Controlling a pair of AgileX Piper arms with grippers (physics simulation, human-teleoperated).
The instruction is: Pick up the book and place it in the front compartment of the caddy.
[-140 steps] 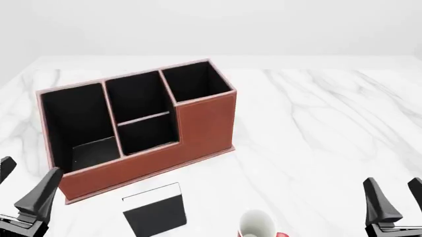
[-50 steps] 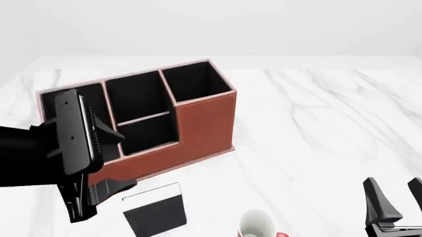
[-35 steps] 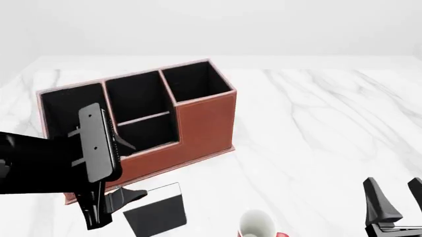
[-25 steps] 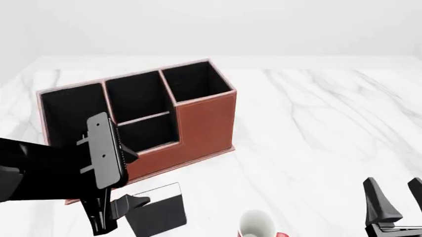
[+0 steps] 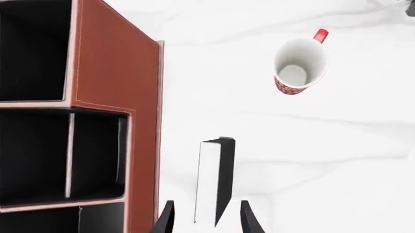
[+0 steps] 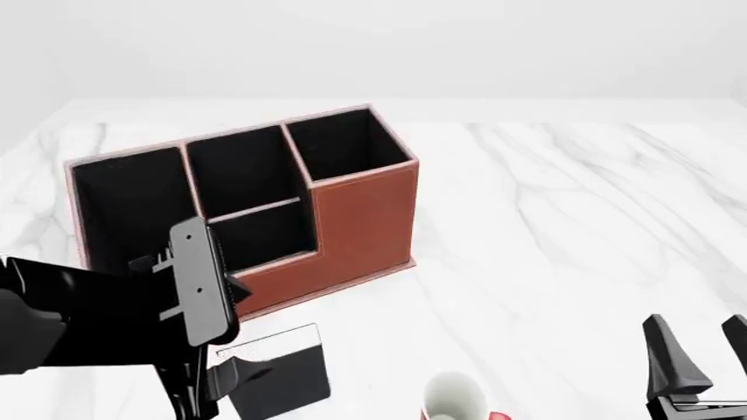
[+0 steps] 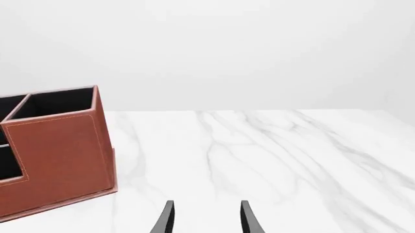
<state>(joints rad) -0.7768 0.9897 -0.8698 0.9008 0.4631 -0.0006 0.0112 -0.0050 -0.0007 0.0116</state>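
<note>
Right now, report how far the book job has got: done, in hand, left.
Done: nothing placed; the front compartment of the caddy holds no book. In hand: the left gripper is open, its fingers either side of the book, which lies on the table. Left: close, lift, carry, drop in. The right gripper sits idle.
</note>
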